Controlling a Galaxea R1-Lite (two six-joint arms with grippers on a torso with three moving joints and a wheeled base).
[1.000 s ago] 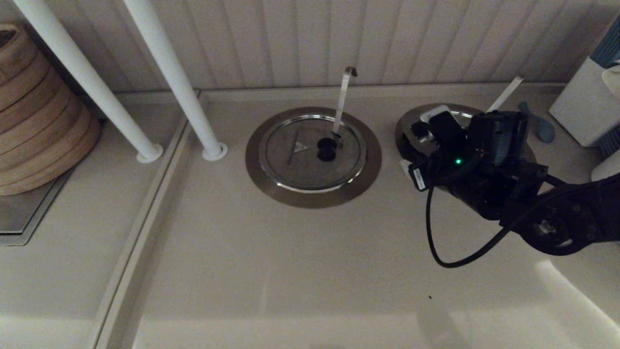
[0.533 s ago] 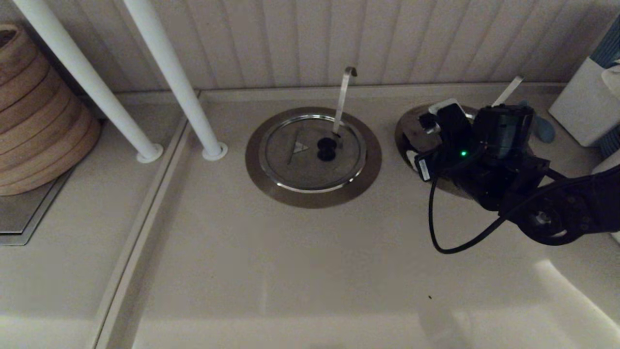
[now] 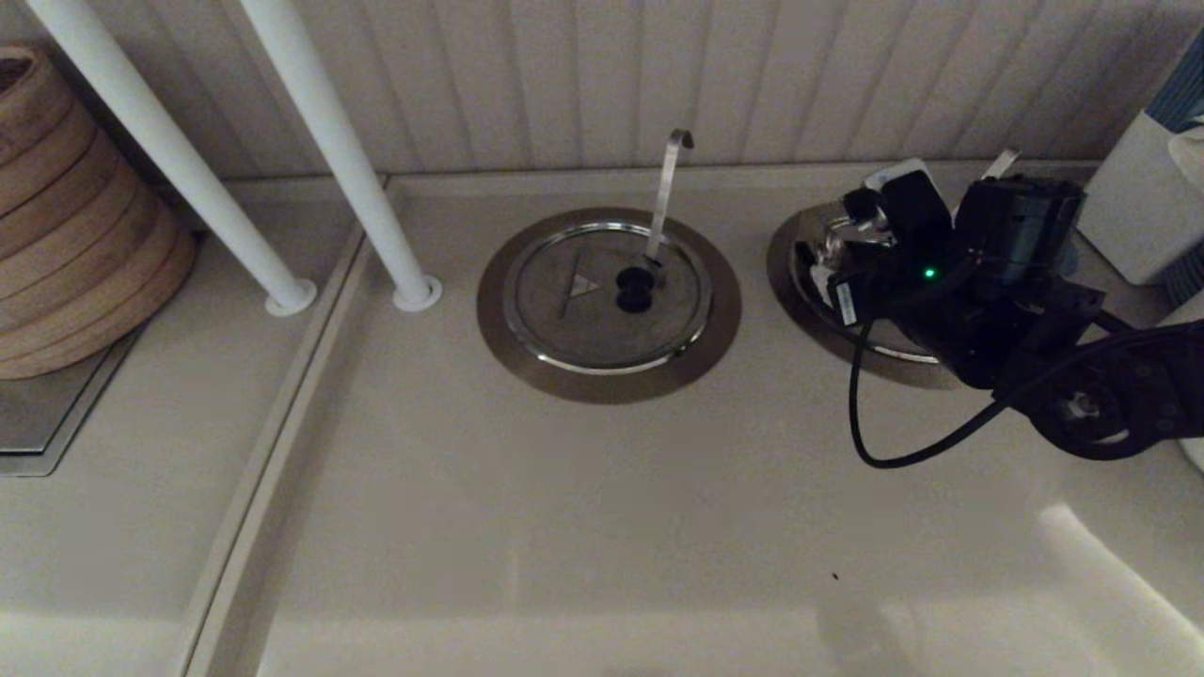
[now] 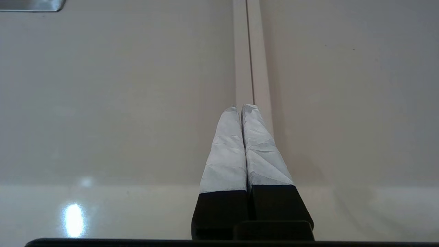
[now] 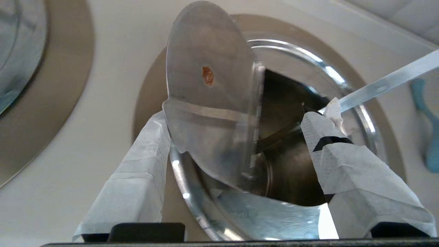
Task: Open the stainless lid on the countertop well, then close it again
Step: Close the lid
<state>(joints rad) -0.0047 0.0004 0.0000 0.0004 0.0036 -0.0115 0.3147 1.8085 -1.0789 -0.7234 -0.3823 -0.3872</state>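
Observation:
The stainless lid [image 5: 209, 51] is folded up at its fold line, its raised half standing on edge over the countertop well [image 5: 291, 103], whose dark inside shows. The straight utensil handle [image 5: 384, 82] slants out of the well. My right gripper [image 5: 245, 113] is open around the raised half, which stands close against one of the fingers [image 5: 144, 164]; the other finger is by the handle. In the head view the right gripper [image 3: 861, 226] hangs over the well's steel ring [image 3: 790, 273]. The knob is hidden. My left gripper [image 4: 242, 108] is shut over bare counter.
The twin lid [image 3: 607, 296] lies flat in its ring, with a hook-tipped handle [image 3: 668, 188]. Two white poles [image 3: 329, 141] and stacked bamboo steamers [image 3: 66, 216] stand at the left. A white box [image 3: 1138, 197] and a blue utensil [image 5: 430, 137] sit right of the well.
My right gripper has moved up and toward the back wall, and the lid's half has swung from low over the well to standing on edge.

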